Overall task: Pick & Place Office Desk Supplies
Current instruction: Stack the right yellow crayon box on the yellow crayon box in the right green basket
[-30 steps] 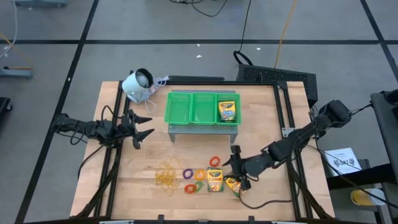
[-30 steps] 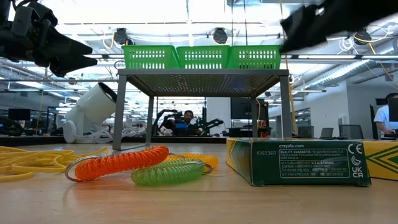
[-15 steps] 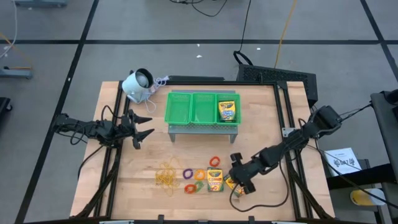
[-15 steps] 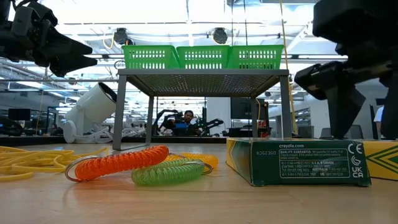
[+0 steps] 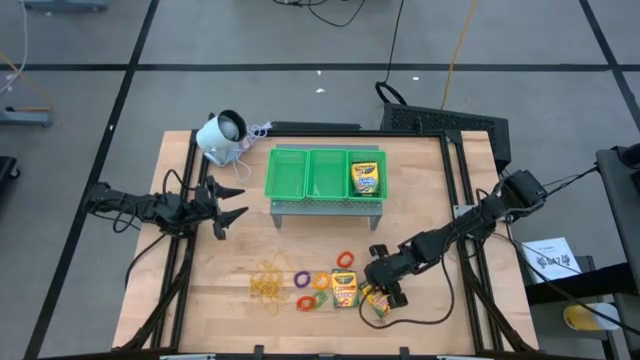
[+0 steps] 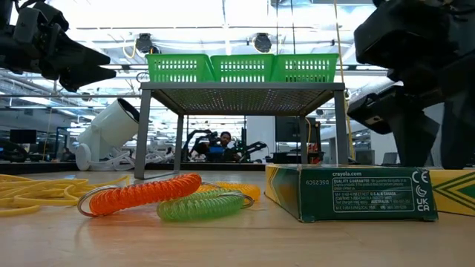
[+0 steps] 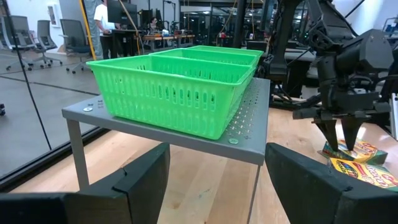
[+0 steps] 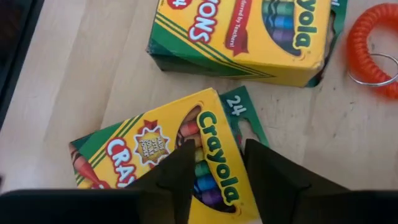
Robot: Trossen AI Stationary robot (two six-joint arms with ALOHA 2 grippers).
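The right gripper (image 8: 214, 177) hangs just over a flat yellow-and-green cardboard crayon box (image 8: 168, 158) that lies face up on the wooden table (image 5: 200, 280). Its two dark fingers are spread a little, with the box between them. A second crayon box (image 8: 242, 37) lies just beside the first one, and an orange coil ring (image 8: 372, 46) sits near that. Farther off stands the green plastic basket tray (image 5: 325, 172) with a third crayon box (image 5: 365, 178) inside. The left gripper (image 5: 228, 200) waits beside the tray, fingers spread apart.

The right pincer (image 5: 380, 296) hides part of 1 crayon box (image 5: 375, 300).
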